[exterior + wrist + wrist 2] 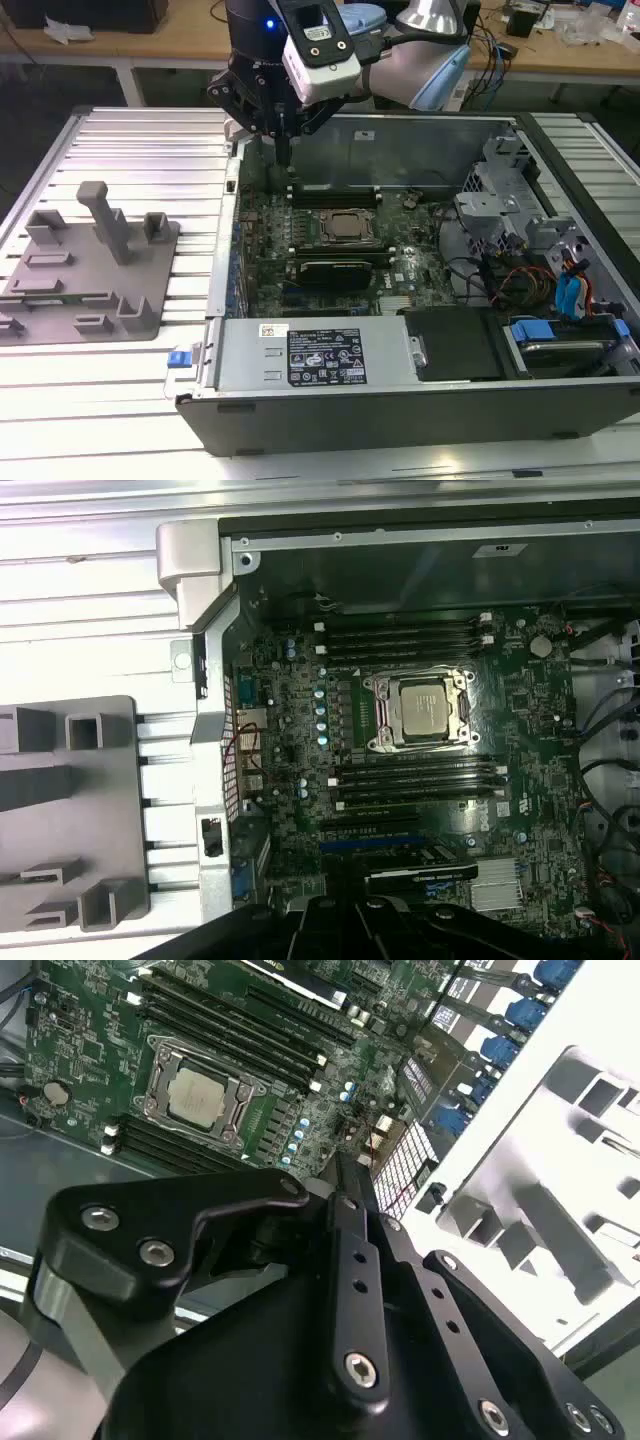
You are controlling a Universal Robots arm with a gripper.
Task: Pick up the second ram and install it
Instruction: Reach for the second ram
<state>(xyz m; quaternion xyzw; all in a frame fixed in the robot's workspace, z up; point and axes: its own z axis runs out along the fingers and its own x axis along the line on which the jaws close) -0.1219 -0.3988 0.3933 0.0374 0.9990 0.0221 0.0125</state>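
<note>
2 jaws together over motherboard (pixel 290 770)

Computer case (pixel 400 420) on the desk (pixel 100 400), tray (pixel 60 290) beside it at the exterior view's left, processor (pixel 347 228) inside it, gripper (pixel 283 152) over it.

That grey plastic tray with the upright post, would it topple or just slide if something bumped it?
Probably slide: the grey tray has a wide, flat base lying on the ribbed table, and its post is short beside that spread. It likely feels light and stiff, since it looks like moulded plastic with hollow pockets. The ribs might snag it.
</note>
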